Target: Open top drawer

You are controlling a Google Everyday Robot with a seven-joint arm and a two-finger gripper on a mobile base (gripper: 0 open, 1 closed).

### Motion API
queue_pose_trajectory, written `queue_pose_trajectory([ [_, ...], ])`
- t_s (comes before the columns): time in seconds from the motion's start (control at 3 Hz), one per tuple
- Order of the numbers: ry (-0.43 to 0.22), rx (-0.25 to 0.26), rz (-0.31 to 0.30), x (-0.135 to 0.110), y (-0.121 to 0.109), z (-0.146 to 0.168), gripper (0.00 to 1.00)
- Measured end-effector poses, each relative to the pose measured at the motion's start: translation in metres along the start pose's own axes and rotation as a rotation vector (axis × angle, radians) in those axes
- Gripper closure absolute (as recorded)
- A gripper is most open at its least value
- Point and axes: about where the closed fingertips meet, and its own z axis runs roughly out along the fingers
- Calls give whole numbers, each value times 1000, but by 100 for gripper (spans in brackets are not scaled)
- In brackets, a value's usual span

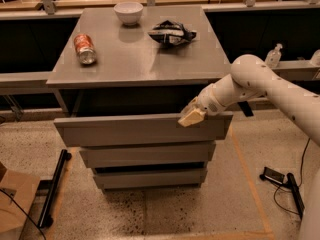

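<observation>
Currently top drawer (135, 130), below desk (135, 59) top, is part-open w/ dark gap behind front. Gripper (190, 117) at its upper right edge; aperture cannot be told. Remaining, prob.: pull further near.

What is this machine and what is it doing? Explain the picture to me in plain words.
The white jointed limb on the right is the robot's one arm. Its tan tip is the gripper, its hand, sitting at the upper edge of the top drawer near the right end. That drawer stands out ahead of the two smaller drawers below. The single picture looks down from in front. On the cabinet top lie a red can on its side, a white bowl and a crumpled dark bag. Whether the gripper is open or clasping the drawer edge cannot be told.
</observation>
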Motion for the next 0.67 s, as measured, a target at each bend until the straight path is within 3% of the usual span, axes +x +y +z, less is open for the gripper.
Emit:
queue_pose_trajectory([
  [0.67,0,0,0,0,0,0,35],
])
